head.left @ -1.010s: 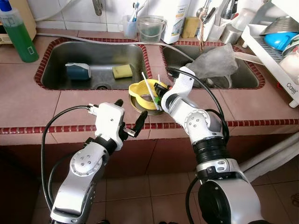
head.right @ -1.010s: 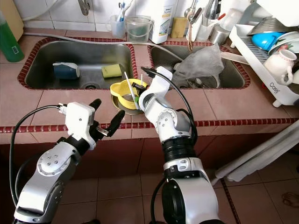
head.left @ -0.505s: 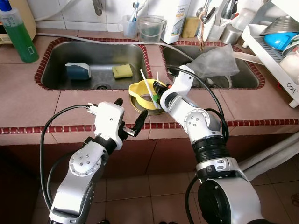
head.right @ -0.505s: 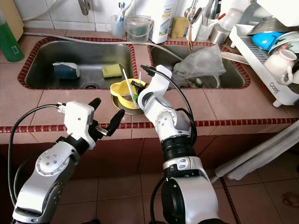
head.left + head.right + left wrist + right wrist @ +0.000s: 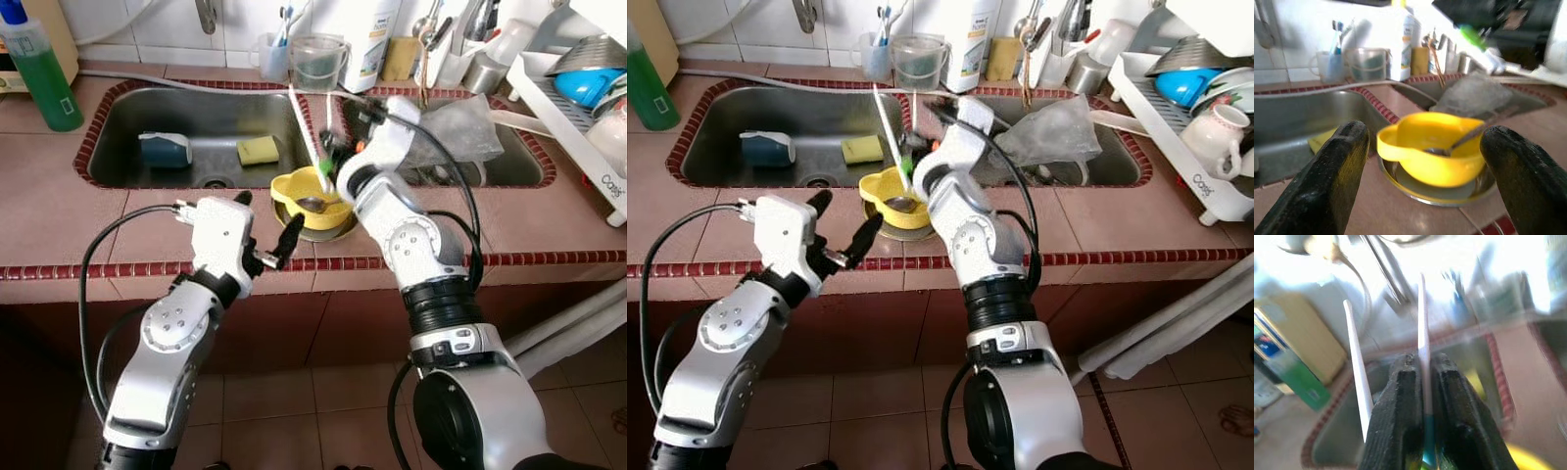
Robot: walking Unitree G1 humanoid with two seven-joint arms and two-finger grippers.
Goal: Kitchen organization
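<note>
A yellow bowl [image 5: 315, 188] sits in a shallow steel plate [image 5: 331, 227] on the tiled counter between the two sinks, with a metal spoon [image 5: 312, 204] lying in it. Above the bowl's far rim, my right gripper [image 5: 328, 162] is shut on thin white sticks [image 5: 299, 113] with green ends; they slant up toward the left sink. The right wrist view has one stick [image 5: 1422, 347] pinched between the fingers [image 5: 1400, 431], a second beside it. My left gripper [image 5: 266, 220] is open, just in front of the bowl [image 5: 1437, 147], its fingers [image 5: 1334, 181] spread either side.
The left sink [image 5: 118, 127] holds a blue cup [image 5: 165, 150] on its side and a yellow sponge [image 5: 258, 150]. A crumpled clear bag [image 5: 460, 117] lies over the right sink. A green bottle [image 5: 39, 73] stands far left, a dish rack [image 5: 578, 78] at right, jars along the wall.
My right gripper has lifted the white sticks out of the yellow bowl, up and toward the back. The left gripper has edged closer to the bowl.
</note>
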